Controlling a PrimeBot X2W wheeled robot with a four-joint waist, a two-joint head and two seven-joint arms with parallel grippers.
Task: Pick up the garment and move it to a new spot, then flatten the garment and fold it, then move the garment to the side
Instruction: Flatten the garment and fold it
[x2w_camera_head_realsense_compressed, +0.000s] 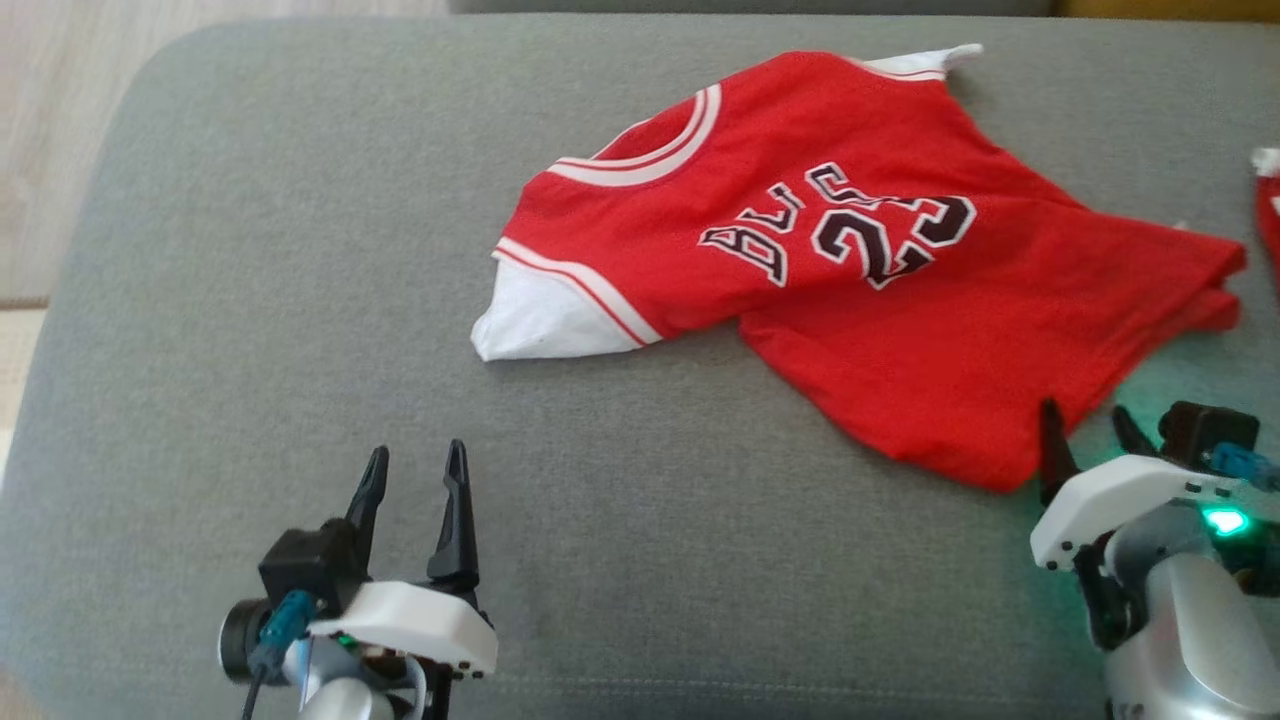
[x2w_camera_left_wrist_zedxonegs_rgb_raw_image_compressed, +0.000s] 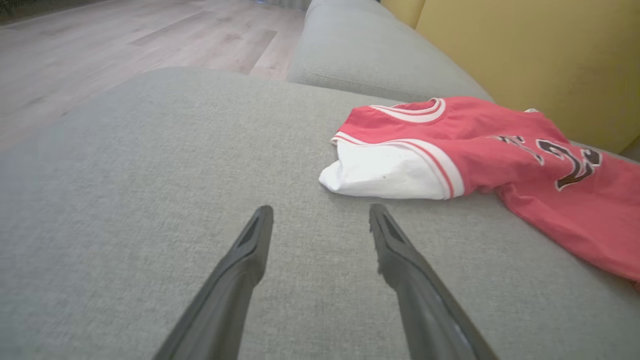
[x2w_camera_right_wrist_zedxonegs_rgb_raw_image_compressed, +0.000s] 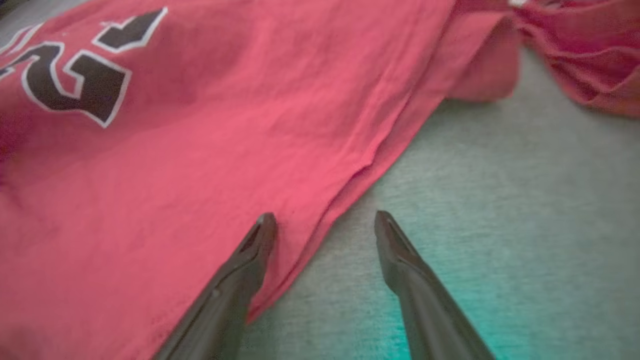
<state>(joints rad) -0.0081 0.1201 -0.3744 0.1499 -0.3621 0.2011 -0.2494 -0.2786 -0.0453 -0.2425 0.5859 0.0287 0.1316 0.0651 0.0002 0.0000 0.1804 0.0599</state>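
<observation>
I saw red jersey toward grey cushion's far right, left gripper spread empty near front edge, right gripper spread at jersey's hem.

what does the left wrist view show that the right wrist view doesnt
Left wrist view, not the right: wooden floor, yellow backrest, the white sleeve and striped collar, and the open left gripper over bare grey cushion.
Right wrist view, not the left: the layered hem, another red cloth, and the open right gripper straddling that hem.
Both: the red jersey, its black number, the grey cushion.
</observation>
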